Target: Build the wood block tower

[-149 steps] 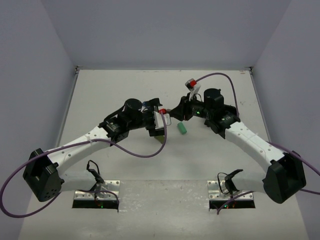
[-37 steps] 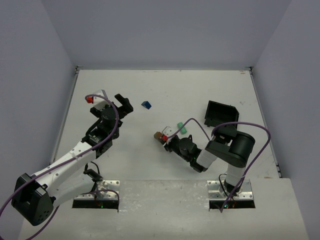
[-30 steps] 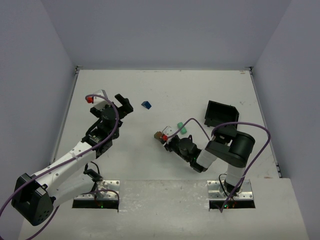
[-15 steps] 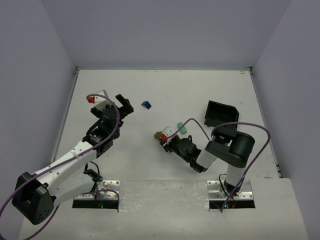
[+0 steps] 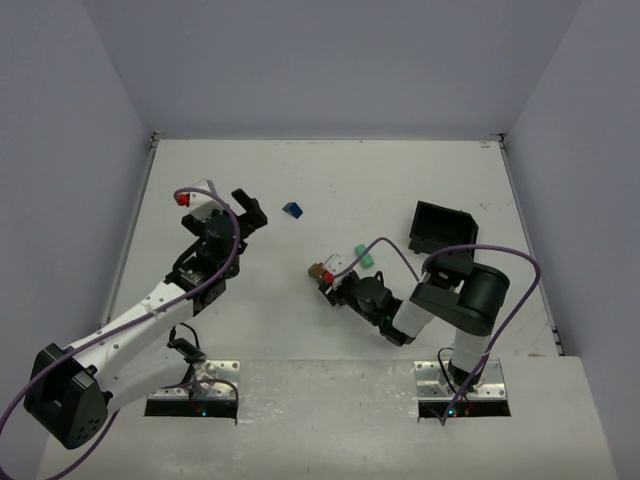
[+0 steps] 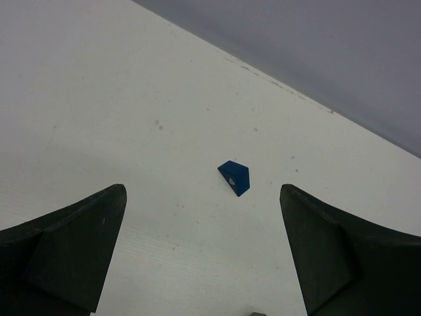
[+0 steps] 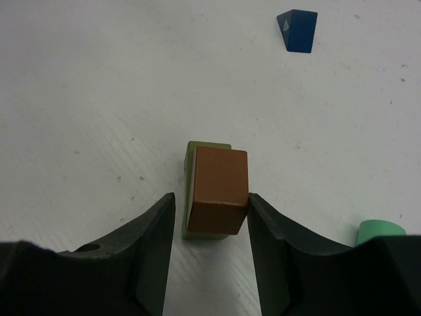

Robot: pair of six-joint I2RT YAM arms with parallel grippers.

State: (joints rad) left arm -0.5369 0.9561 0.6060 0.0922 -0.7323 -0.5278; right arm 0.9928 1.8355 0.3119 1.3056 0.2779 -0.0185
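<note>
A brown-orange block stands on an olive block, a two-block stack near the table's middle. My right gripper straddles the stack low over the table; its right finger touches the brown block and the left finger stands clear of it, so it is open. It shows in the top view. A mint-green cylinder lies just right of the stack. A blue wedge block lies alone farther back. My left gripper is open and empty, left of the blue block.
A black square tray sits tilted at the right, behind my right arm. Purple cables loop over both arms. Grey walls close the table at the back and sides.
Five seconds ago both arms reached together over the table's middle. Now the left is back at the left and the right is folded low. Over the last second nothing visibly moved.
</note>
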